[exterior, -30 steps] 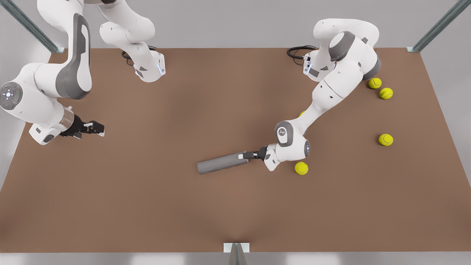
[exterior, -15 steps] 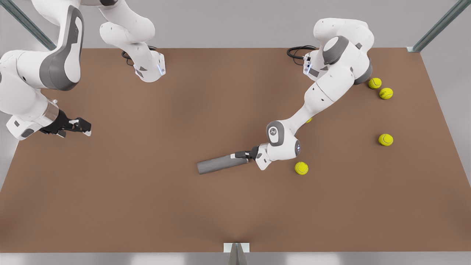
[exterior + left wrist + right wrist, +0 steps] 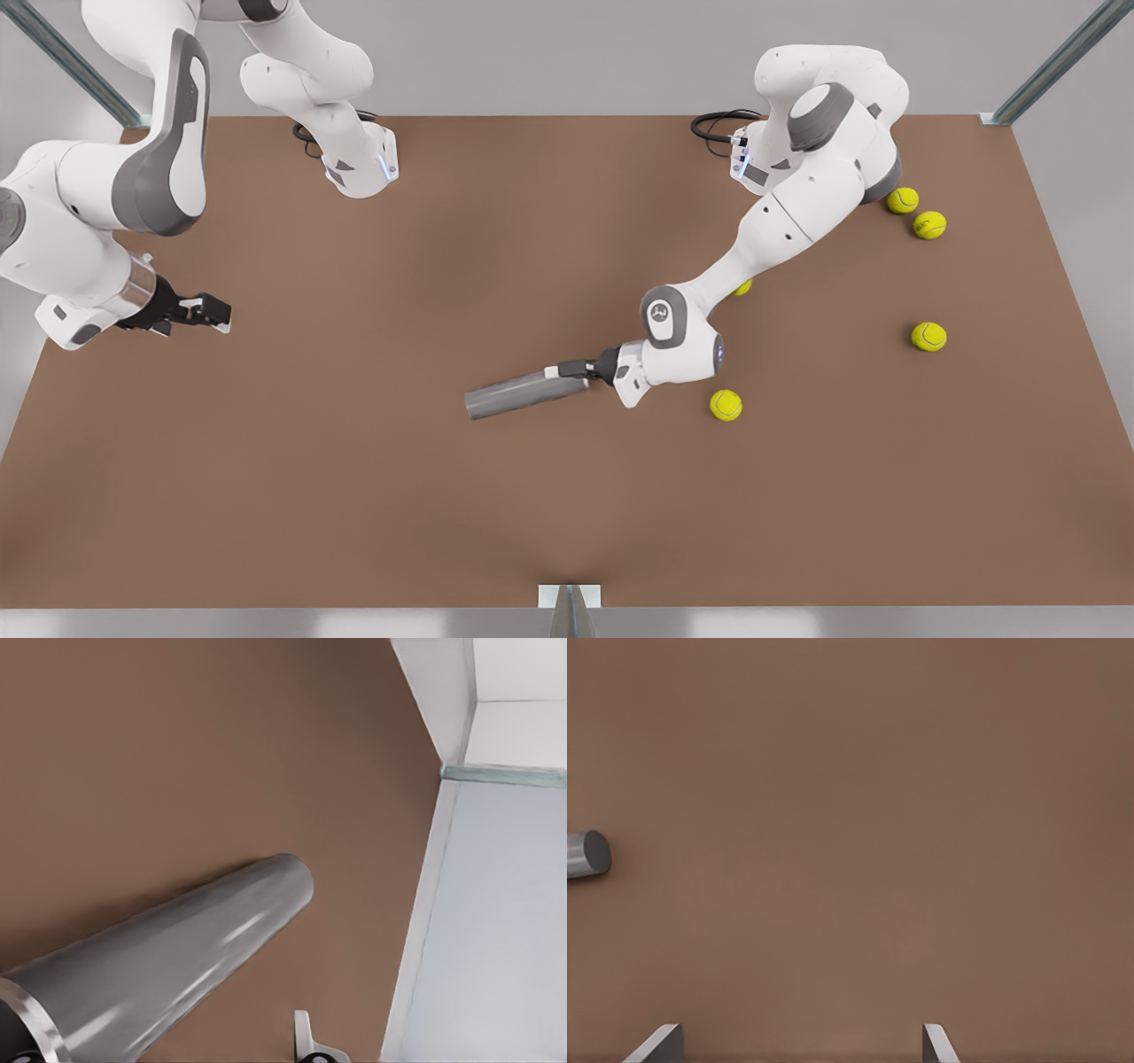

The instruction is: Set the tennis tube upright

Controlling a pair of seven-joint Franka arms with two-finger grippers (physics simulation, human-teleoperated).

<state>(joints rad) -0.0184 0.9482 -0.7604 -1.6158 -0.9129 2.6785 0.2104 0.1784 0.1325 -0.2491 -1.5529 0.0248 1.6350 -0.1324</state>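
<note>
One end of the tennis tube (image 3: 518,395) sits by the open left claw (image 3: 567,369), not clamped; it may slip while tilting. Right claw (image 3: 211,310) waits, fingers spread.

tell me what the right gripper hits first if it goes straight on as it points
Probably the bare brown tabletop, though depth is unclear. The open right gripper aims past the grey metallic tennis tube, which lies unheld off to the side.
</note>
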